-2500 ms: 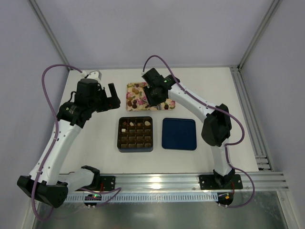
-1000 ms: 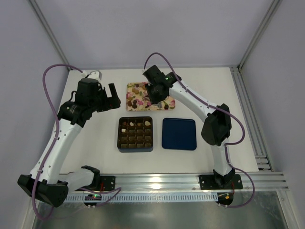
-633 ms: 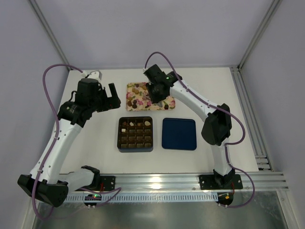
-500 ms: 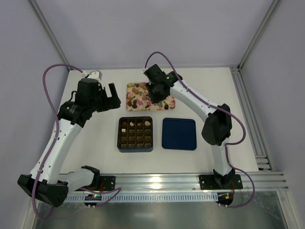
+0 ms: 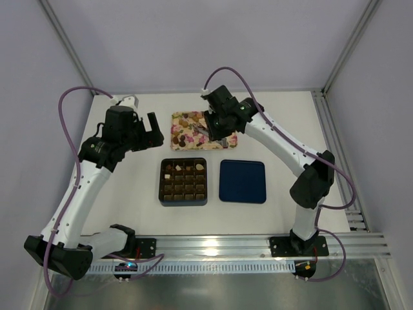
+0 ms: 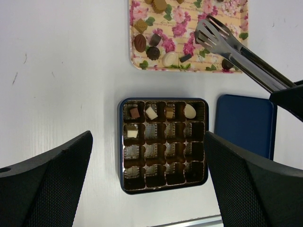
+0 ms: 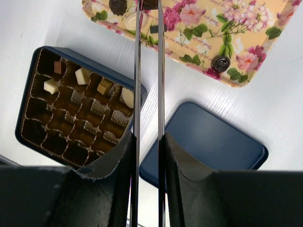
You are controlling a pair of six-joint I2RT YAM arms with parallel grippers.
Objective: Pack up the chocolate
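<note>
**Right arm.** The right gripper (image 7: 147,140) is clamped on a pair of metal tongs (image 6: 222,43), both fingers pressed against the outer faces of the two blades. The blades run nearly parallel with a narrow gap between them. In the top view the tong tips sit over the middle of the floral tray (image 5: 227,140). The tips reach the upper edge of the right wrist view, so it cannot be told whether anything is held between them.

**Left arm.** The left gripper (image 5: 150,129) is spread wide and holds nothing. It hangs above the table (image 5: 135,210), left of the tray and well apart from it.

**Chocolates.** Most of the chocolates (image 6: 153,52) lie loose on the floral tray: brown, dark and cream pieces, grouped mainly on its left half. Five more (image 6: 151,112) are seated in the box (image 6: 120,142). Four of them fill the row nearest the tray, and one white piece sits in the left cell of the next row.

**Surroundings.** The dark gridded box lies just in front of the tray. The navy lid (image 6: 246,124) lies flat just to its right, apart from it.

**Obstructions.**
- Left wrist view: the tongs cross the tray's right side and partly cover one dark round piece at the near edge.
- Right wrist view: the blades cut across the box corner, and the fingers hide the near edges of the box and lid.
</note>
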